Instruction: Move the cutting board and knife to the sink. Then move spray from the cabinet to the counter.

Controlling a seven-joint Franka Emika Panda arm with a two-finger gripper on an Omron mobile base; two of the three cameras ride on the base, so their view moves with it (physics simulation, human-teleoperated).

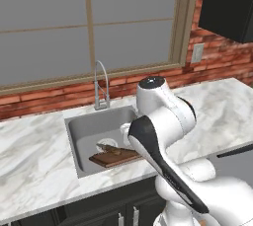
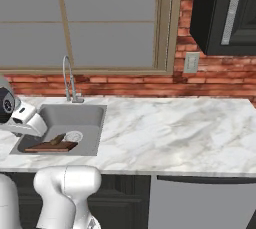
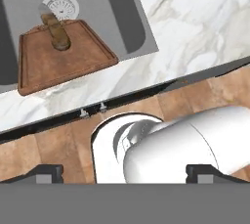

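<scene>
Wooden-handled knife point(image 3: 54, 31) — blade toward drain point(image 3: 60, 7).

No writing, label, brand or number can be read anywhere in these pictures. The counter is veined marble and the wall is red brick.

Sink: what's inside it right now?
The sink holds the cutting board, tilted against its front wall, with the knife on top. The drain shows behind; the basin floor under the board is covered.
</scene>
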